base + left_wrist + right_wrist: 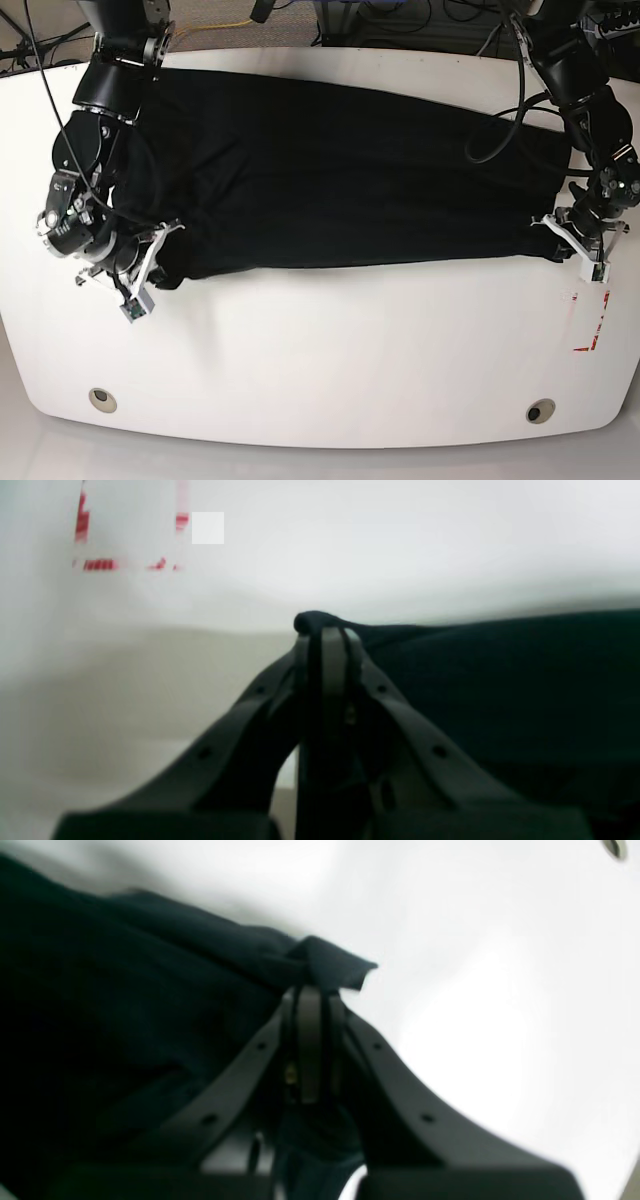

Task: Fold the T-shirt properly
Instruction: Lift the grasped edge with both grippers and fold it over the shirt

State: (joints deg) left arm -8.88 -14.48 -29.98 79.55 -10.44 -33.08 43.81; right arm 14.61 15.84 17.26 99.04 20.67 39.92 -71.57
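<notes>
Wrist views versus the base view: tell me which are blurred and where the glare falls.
Left wrist view: soft throughout, the red markings smeared, the T-shirt a featureless dark mass. Right wrist view: equally blurred, with bright glare on the table beside the right end effector. Base view: sharp and evenly lit, only faint shadows under the shirt's edge.

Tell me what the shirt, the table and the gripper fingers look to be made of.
T-shirt: soft matte black fabric, probably knit; it bunches into a nub where the left gripper pinches it.
Table: hard, smooth white top, likely laminate or painted board; slight sheen.
Fingers of the right gripper: dark matte, probably molded or printed plastic, with small holes along the arms.
</notes>
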